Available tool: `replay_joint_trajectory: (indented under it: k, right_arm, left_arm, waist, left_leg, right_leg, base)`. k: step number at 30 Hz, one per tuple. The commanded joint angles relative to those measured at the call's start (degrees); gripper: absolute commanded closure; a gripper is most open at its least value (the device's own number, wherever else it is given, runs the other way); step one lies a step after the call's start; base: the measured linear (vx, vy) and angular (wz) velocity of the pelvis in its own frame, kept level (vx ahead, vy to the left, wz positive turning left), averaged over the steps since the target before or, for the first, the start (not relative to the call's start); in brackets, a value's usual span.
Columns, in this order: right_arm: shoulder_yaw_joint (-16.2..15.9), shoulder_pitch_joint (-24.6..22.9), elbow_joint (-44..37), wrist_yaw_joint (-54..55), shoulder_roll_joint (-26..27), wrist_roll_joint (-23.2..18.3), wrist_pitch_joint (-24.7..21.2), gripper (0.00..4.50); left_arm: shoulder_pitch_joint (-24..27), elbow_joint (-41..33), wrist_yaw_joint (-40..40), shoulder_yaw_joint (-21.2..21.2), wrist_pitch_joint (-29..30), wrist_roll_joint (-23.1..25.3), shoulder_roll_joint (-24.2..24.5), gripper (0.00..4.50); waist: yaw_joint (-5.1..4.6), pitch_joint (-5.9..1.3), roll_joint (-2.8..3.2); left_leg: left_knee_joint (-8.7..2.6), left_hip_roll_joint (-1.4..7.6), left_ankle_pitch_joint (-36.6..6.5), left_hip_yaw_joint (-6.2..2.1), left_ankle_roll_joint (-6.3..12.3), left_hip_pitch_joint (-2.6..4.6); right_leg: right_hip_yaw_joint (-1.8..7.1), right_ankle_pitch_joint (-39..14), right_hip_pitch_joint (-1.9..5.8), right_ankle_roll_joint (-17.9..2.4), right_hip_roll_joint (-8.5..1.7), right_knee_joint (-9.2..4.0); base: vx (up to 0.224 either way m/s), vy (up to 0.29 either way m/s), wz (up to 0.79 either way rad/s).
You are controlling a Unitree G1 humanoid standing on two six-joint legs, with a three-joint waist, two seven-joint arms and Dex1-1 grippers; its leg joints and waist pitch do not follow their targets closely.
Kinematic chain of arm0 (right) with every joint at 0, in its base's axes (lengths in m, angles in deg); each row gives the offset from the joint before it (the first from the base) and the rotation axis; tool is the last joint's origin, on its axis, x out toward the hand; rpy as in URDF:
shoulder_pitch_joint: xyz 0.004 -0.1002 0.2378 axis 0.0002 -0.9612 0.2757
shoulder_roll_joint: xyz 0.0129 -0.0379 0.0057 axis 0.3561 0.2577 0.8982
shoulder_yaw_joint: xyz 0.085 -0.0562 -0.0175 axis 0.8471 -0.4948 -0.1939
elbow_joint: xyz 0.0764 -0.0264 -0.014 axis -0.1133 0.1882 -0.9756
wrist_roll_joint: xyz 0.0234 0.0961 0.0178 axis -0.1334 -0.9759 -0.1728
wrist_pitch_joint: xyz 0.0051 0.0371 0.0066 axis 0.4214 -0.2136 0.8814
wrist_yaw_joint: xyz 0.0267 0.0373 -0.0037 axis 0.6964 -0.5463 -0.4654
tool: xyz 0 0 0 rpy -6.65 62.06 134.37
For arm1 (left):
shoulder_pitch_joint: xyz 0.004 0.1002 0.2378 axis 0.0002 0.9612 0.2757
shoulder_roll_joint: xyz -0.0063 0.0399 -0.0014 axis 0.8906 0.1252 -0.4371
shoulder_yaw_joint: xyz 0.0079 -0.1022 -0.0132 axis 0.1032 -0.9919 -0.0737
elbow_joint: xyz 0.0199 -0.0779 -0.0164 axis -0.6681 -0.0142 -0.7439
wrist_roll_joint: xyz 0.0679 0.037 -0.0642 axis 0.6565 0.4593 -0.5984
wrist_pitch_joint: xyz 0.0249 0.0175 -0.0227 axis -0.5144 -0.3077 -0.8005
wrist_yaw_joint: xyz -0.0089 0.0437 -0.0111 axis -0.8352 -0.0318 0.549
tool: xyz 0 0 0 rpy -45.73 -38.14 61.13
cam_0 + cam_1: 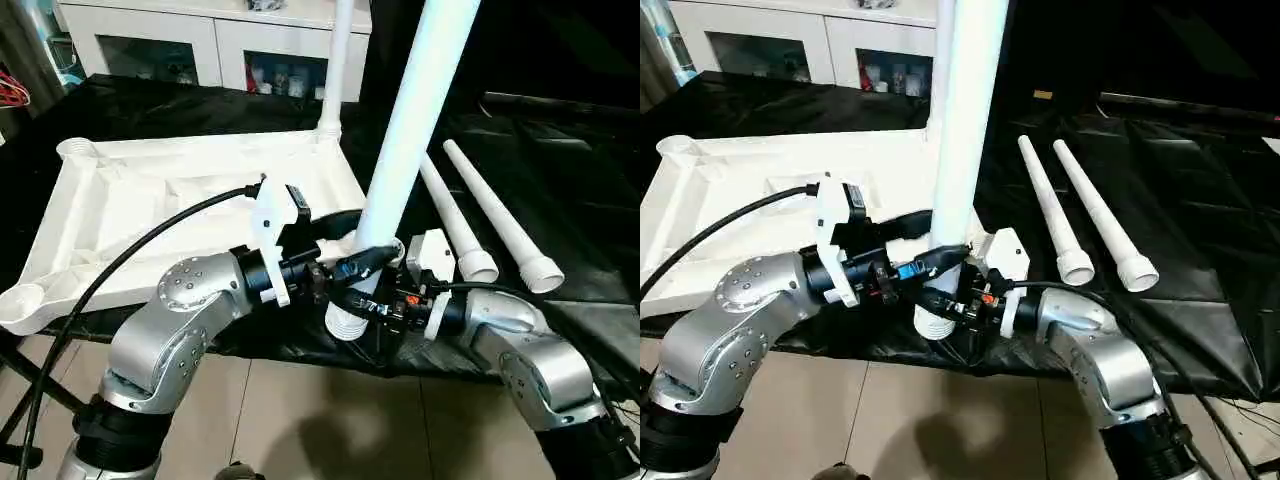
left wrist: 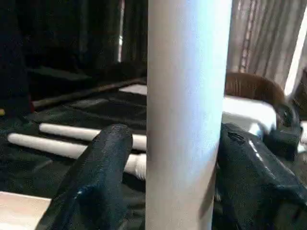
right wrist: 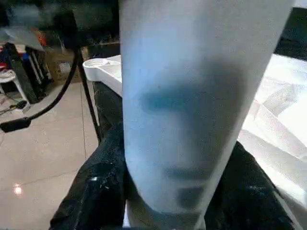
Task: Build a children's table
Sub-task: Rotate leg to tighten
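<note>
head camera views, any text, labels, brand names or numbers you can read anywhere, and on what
None can be read.
Held leg, tabletop, two loose legs: plain white, no print.
Items behind the cabinet glass: too small and blurred to read.
Small coloured parts at the grippers: no legible marks.

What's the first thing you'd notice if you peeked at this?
A big white tube leg stands almost upright in the middle, with the left gripper and the right gripper around its lower end. Behind it the tabletop lies upside down on black cloth, one leg already standing in its far corner. Two spare legs lie to the right.
</note>
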Motion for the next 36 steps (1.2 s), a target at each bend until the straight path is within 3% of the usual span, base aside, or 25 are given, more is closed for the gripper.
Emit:
replay_joint_trajectory:
  k: [1,5,7,8,12,17,22,23,27,30,36]
  right_arm:
    - [1.3,-0.1,-1.1,1.9,0.3,0.5,0.7,2.64]
    - [3.9,-0.2,0.8,8.3,2.9,2.6,3.7,2.64]
    - [5.9,0.0,2.2,12.3,4.4,3.7,5.5,2.64]
    - [6.3,0.0,2.5,13.4,4.8,4.2,6.1,2.64]
    - [9.1,-1.5,1.5,17.9,6.7,3.9,7.7,2.64]
    - [11.7,-5.9,-1.0,22.9,9.0,4.8,11.0,2.64]
    - [13.3,-10.7,-3.8,25.0,11.6,3.6,13.7,2.64]
    - [13.4,-11.0,-3.8,25.1,11.7,3.6,13.9,2.64]
    - [14.1,-13.3,-3.2,24.9,12.4,3.3,16.5,2.64]
    - [14.3,-15.9,-1.9,24.2,12.3,3.5,19.1,2.64]
    - [14.3,-17.1,-2.2,26.0,12.8,5.7,21.0,2.64]
  left_arm:
    - [-0.3,0.7,1.9,-0.5,-1.5,1.9,-0.3,1.18]
    - [0.9,2.4,6.8,-3.0,-5.4,5.0,-1.5,1.18]
    - [1.5,3.6,9.9,-4.7,-7.8,7.3,-1.7,1.18]
    - [1.7,3.9,10.7,-5.1,-8.4,7.9,-1.6,1.18]
    - [3.2,6.4,16.7,-7.7,-9.7,11.9,-0.8,1.18]
    - [7.6,8.6,21.8,-10.1,-13.8,16.5,-0.2,1.18]
    - [13.6,8.4,25.6,-13.1,-18.4,17.6,-2.2,1.18]
    - [13.9,8.4,25.8,-13.3,-18.6,17.5,-2.4,1.18]
    - [17.4,7.4,26.4,-14.9,-20.9,15.8,-4.2,1.18]
    - [20.8,5.5,25.8,-13.6,-22.0,15.8,-4.6,1.18]
    - [22.6,4.1,25.3,-12.2,-23.1,16.3,-4.8,1.18]
  waist:
    - [0.06,-3.36,0.52]
    - [-0.04,-3.24,0.71]
    - [-0.07,-3.24,1.17]
    - [-0.26,-3.27,0.92]
    - [-0.38,-3.45,1.48]
    - [-0.45,-3.49,1.50]
    - [-0.56,-3.04,1.68]
    - [-0.74,-2.78,1.86]
    - [-0.74,-2.48,1.99]
    - [-0.60,-2.56,1.77]
    - [-0.72,-2.31,1.89]
  left_leg:
    - [-4.74,3.56,-4.6,-1.37,0.49,0.53]
    - [-4.87,3.58,-6.2,-1.37,-0.65,0.58]
    - [-5.02,3.54,-7.1,-1.50,-1.40,0.63]
    - [-5.01,3.50,-7.4,-1.45,-1.59,0.59]
    - [-4.92,3.37,-6.7,-1.55,-1.38,0.63]
    - [-4.99,3.52,-5.9,-1.65,-0.60,0.52]
    - [-5.48,3.72,-11.3,-1.66,-0.85,0.57]
    - [-5.70,3.72,-13.6,-1.71,-1.06,0.67]
    - [-5.78,3.64,-15.1,-1.72,-1.08,0.64]
    - [-5.81,3.77,-14.2,-1.75,-0.66,0.38]
    - [-5.97,3.71,-15.1,-1.80,-0.39,0.33]
  right_leg:
    - [3.47,1.6,2.83,-12.0,-5.05,-4.06]
    - [3.53,-0.7,2.66,-11.3,-5.19,-4.41]
    - [3.49,-1.5,2.67,-10.7,-5.12,-4.47]
    - [3.52,-1.3,2.71,-10.4,-5.05,-4.53]
    - [3.47,1.0,2.73,-10.0,-4.93,-4.22]
    - [3.43,4.6,2.69,-10.0,-4.89,-4.05]
    - [3.60,-2.5,2.44,-9.6,-5.08,-4.93]
    - [3.65,-6.1,2.22,-9.1,-5.03,-5.32]
    - [3.77,-10.4,1.90,-8.4,-5.04,-5.79]
    - [3.83,-10.2,1.96,-7.8,-5.20,-5.80]
    - [3.81,-11.3,1.76,-7.3,-5.10,-6.04]
  base:
    - [0.000,0.000,0.00]
    - [0.000,0.000,0.00]
    - [0.000,0.000,0.00]
    - [0.000,0.000,0.00]
    - [0.000,0.000,0.00]
    - [0.000,0.000,0.00]
    - [0.000,0.000,0.00]
    - [0.000,0.000,0.00]
    - [0.000,0.000,0.00]
    - [0.000,0.000,0.00]
    - [0.000,0.000,0.00]
